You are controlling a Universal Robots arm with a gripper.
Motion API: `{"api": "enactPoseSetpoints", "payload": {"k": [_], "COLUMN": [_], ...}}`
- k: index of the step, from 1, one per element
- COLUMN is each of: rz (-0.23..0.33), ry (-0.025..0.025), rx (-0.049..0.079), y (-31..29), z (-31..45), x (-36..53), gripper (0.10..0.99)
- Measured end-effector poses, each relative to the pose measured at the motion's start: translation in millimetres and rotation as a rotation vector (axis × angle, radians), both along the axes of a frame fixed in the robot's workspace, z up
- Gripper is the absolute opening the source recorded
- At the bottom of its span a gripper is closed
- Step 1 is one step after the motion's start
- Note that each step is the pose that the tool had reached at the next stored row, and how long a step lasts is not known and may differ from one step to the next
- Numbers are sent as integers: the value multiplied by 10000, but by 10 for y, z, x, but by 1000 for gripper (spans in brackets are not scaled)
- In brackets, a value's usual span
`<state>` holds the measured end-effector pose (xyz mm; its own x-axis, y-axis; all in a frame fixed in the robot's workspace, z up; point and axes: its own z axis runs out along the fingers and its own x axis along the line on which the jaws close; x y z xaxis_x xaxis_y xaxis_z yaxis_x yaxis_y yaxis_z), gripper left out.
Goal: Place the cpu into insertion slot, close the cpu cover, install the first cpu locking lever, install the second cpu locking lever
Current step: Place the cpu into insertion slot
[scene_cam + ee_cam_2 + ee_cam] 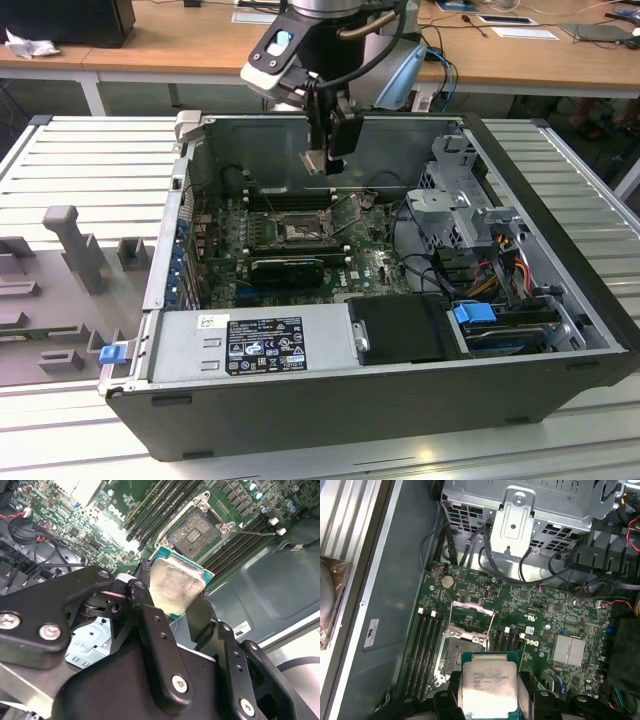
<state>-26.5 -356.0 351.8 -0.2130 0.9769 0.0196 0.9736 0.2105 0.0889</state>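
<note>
Holding the cpu (175, 580) tight by two edges, our gripper (172, 596) hangs well above the insertion slot (197, 530), which lies open on the green board (100, 540) farther down. We think the chip could come down crooked or turned the wrong way, and that could hurt the slot.

cpu (489, 687): flat silvery square, green rim, clamped by two opposite edges in pincer (172, 600), hanging above board near insertion slot (459, 652). Slot's dark centre exposed. cpu cover (471, 605): swung open beside slot.
</note>
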Motion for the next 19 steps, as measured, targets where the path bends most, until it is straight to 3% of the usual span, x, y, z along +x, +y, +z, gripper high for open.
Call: {"api": "enactPoseSetpoints", "payload": {"k": [6, 10, 19], "rz": [-232, -950, -1174], "ry": [11, 21, 24], "rx": [-2, -1, -1], "y": [1, 1, 1], "z": [-88, -137, -180], "x": [-2, -4, -5], "gripper": [525, 525, 525]}}
